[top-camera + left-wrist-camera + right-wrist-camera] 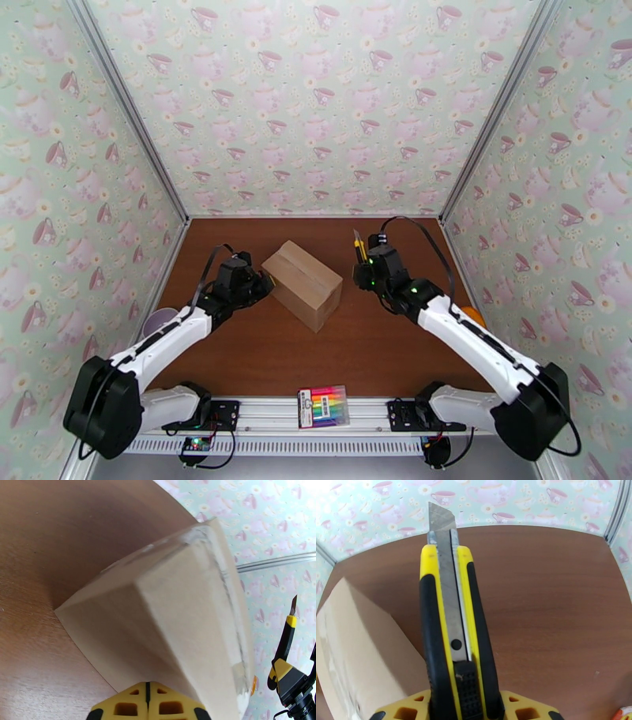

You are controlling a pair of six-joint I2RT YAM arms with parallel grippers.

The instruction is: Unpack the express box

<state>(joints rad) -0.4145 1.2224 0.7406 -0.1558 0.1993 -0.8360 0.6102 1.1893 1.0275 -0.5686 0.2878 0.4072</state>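
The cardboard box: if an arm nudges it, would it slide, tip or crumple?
Probably slide: the box sits flat and low on a smooth wooden table, so tipping looks unlikely. Its sides look stiff and its top seam is taped, so it should hold shape. Weight can't be judged.

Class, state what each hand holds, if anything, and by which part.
Right hand grips the utility knife by its handle's rear end. Left hand, shut, holds nothing.

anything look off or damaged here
Nothing looks damaged. The box sits at an angle to the edges of the table, sealed shut. The marker pack lies on the rail at the near edge rather than on the wood. The right gripper holds a knife with its blade out.
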